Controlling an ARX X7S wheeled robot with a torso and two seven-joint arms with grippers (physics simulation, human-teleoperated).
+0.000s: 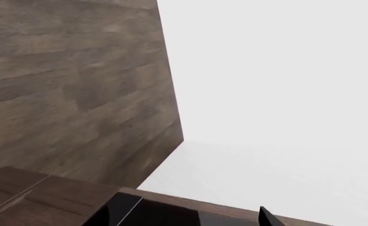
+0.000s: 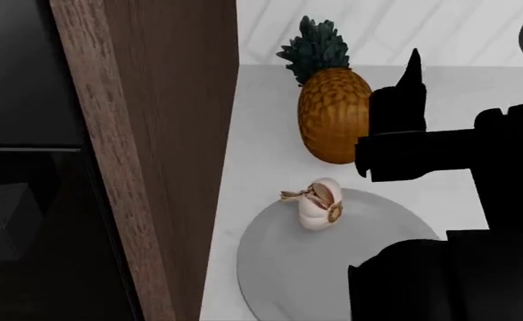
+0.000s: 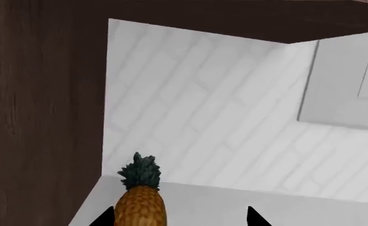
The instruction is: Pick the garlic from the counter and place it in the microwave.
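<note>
The garlic (image 2: 320,204), a small whitish bulb with tan streaks, lies on a round grey plate (image 2: 279,267) on the white counter (image 2: 261,134). My right gripper (image 3: 180,219) is open and empty. In the head view its dark finger (image 2: 412,73) stands to the right of the garlic and farther back, beside the pineapple (image 2: 333,114). My left gripper (image 1: 184,221) is open and empty beside a brown wood panel (image 1: 77,94), with a dark glossy surface (image 1: 165,216) under it. No icon-fronted microwave shows.
The pineapple (image 3: 140,205) stands upright between my right fingertips in the right wrist view, against the white tiled back wall (image 3: 203,108). A tall wood cabinet side (image 2: 154,134) borders the counter on the left, with a dark appliance (image 2: 16,134) beyond it.
</note>
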